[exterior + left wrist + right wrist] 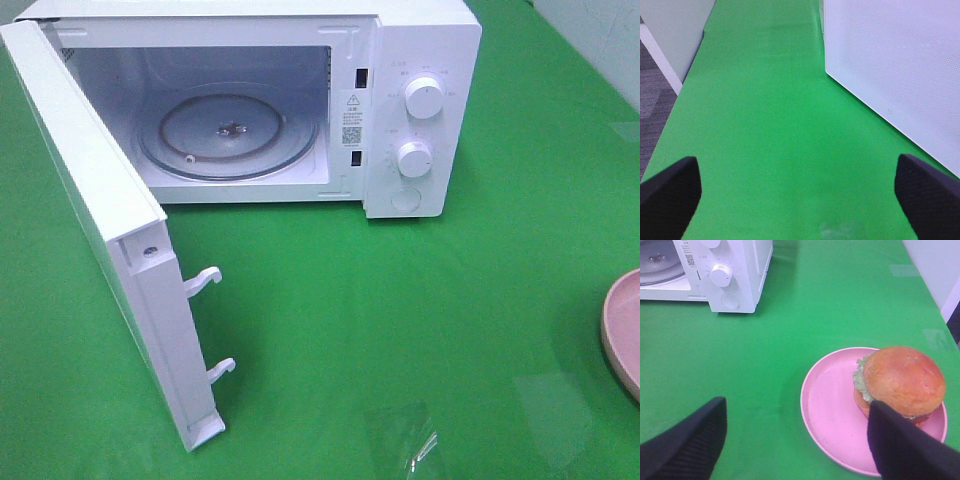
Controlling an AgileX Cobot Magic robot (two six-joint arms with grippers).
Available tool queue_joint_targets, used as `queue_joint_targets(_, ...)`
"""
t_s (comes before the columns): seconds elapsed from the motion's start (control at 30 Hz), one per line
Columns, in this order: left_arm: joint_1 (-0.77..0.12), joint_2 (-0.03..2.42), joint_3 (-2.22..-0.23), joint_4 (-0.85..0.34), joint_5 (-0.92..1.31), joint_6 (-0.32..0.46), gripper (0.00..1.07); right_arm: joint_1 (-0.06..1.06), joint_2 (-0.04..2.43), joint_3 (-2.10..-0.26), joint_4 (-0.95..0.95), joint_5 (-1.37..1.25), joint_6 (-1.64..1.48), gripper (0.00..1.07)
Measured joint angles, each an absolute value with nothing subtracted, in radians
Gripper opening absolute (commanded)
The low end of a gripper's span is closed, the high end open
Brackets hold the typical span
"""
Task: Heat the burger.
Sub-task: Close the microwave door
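1. Your right gripper point(795, 440) has its jaws spread wide and holds nothing. The burger point(901, 382) sits just ahead of it, toward one finger point(910, 450), whose tip hides the bun's near edge. You cannot tell from this view whether that finger touches the bun or hangs above it.
2. The burger rests on a pink plate point(832, 415), pushed toward the side away from the microwave point(737, 270), so the plate's bare half lies straight ahead between your fingers. You probably need to shift toward the burger to centre it.
3. Your left gripper point(800, 192) is also wide open and empty, with bare green table point(775, 125) between its fingers and the microwave's white door point(900, 70) just beside one of them. It seems parked there to stay clear.
4. The door point(95, 210) stands swung fully out and the glass turntable point(228, 135) is bare, so the oven looks ready to receive the burger, which is well away from it.
5. Only the plate's rim point(620, 335) shows in the high view.
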State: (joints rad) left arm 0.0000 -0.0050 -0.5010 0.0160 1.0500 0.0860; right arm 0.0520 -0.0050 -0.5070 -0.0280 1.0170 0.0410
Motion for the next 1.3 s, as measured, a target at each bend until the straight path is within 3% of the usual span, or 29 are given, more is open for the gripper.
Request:
queue_joint_targets(0.3, 0.000, -0.005, -0.503, 0.016, 1.050, 0.086, 0.97, 0.052, -0.005, -0.507, -0.028, 1.017, 0.041, 0.76)
queue_joint_targets(0.43, 0.000, -0.005, -0.517, 0.016, 1.027, 0.082, 0.90, 0.052, -0.005, -0.507, -0.028, 1.017, 0.041, 0.76)
queue_joint_targets(0.5, 0.000, 0.001, -0.522, 0.016, 1.008, 0.082, 0.85, 0.052, -0.005, -0.507, -0.028, 1.017, 0.041, 0.76)
queue_joint_targets(0.53, 0.000, 0.024, -0.523, 0.016, 0.978, 0.082, 0.77, 0.052, -0.005, -0.507, -0.028, 1.017, 0.041, 0.76)
queue_joint_targets(0.57, 0.000, 0.024, -0.523, 0.016, 0.978, 0.082, 0.77, 0.052, -0.005, -0.507, -0.028, 1.017, 0.041, 0.76)
queue_joint_targets(0.6, 0.000, 0.054, -0.524, 0.016, 0.946, 0.082, 0.68, 0.052, -0.005, -0.507, -0.028, 1.017, 0.041, 0.76)
queue_joint_targets(0.63, 0.000, 0.054, -0.524, 0.016, 0.946, 0.082, 0.68, 0.052, -0.005, -0.507, -0.028, 1.017, 0.041, 0.76)
queue_joint_targets(0.67, 0.000, 0.093, -0.524, 0.016, 0.903, 0.082, 0.58, 0.052, -0.005, -0.507, -0.028, 1.017, 0.041, 0.76)
queue_joint_targets(0.77, 0.000, 0.135, -0.524, 0.016, 0.861, 0.082, 0.53, 0.052, -0.005, -0.507, -0.028, 1.017, 0.041, 0.76)
queue_joint_targets(0.8, 0.000, 0.179, -0.524, 0.017, 0.834, 0.082, 0.43, 0.052, -0.005, -0.507, -0.028, 1.017, 0.041, 0.76)
queue_joint_targets(0.83, 0.000, 0.179, -0.524, 0.017, 0.834, 0.082, 0.43, 0.052, -0.005, -0.507, -0.028, 1.017, 0.041, 0.76)
queue_joint_targets(0.87, 0.000, 0.235, -0.524, 0.019, 0.790, 0.082, 0.32, 0.052, -0.005, -0.507, -0.028, 1.017, 0.041, 0.76)
queue_joint_targets(0.9, 0.000, 0.235, -0.524, 0.019, 0.790, 0.082, 0.32, 0.052, -0.005, -0.507, -0.028, 1.017, 0.041, 0.76)
queue_joint_targets(0.93, 0.000, 0.286, -0.524, 0.020, 0.754, 0.082, 0.14, 0.052, -0.005, -0.507, -0.028, 1.017, 0.041, 0.76)
queue_joint_targets(0.97, 0.000, 0.315, -0.524, 0.020, 0.731, 0.082, 0.06, 0.052, -0.005, -0.507, -0.028, 1.017, 0.041, 0.76)
queue_joint_targets(1.0, 0.000, 0.315, -0.524, 0.020, 0.731, 0.082, 0.06, 0.052, -0.005, -0.507, -0.028, 1.017, 0.041, 0.76)
queue_joint_targets(1.03, 0.000, 0.363, -0.516, 0.020, 0.692, 0.082, 0.00, 0.052, -0.005, -0.507, -0.028, 1.017, 0.041, 0.76)
queue_joint_targets(1.3, 0.000, 0.493, -0.427, 0.020, 0.416, 0.082, 0.00, 0.052, -0.005, -0.507, -0.028, 1.017, 0.041, 0.76)
